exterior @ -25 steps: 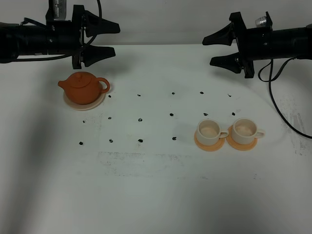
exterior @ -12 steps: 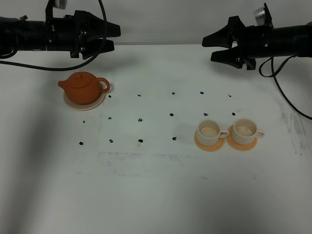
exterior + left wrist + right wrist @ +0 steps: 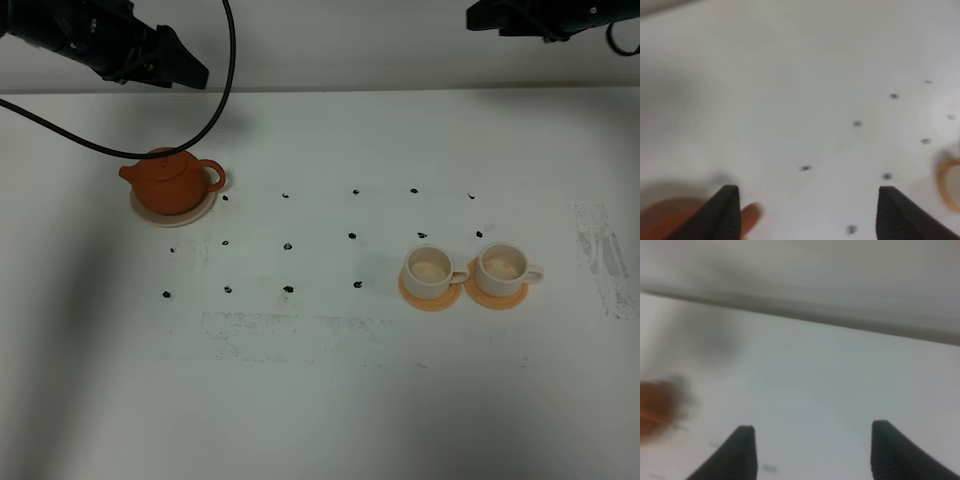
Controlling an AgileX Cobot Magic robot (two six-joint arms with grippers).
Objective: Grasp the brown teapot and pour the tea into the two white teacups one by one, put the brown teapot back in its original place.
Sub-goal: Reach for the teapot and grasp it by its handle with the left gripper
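The brown teapot (image 3: 172, 180) stands lidded on its beige saucer (image 3: 190, 215), its original place, at the left of the table. It shows as an orange blur in the left wrist view (image 3: 670, 220) and in the right wrist view (image 3: 657, 407). The two white teacups (image 3: 430, 268) (image 3: 500, 264) rest on orange saucers (image 3: 432, 296) at the right; I cannot make out any tea. My left gripper (image 3: 182, 70) (image 3: 807, 190) hangs open, high behind the teapot, holding nothing. My right gripper (image 3: 488, 17) (image 3: 812, 427) is open at the far right edge, empty.
Small black dots (image 3: 287, 243) mark the white tabletop (image 3: 320, 380) in a grid between teapot and cups. A black cable (image 3: 215, 110) loops down from the left arm above the teapot. A grey wall runs behind the table's far edge.
Both arms have drawn back toward the far edge, now mostly out of the high view. Their jaws stay apart. Teapot and cups have not moved.
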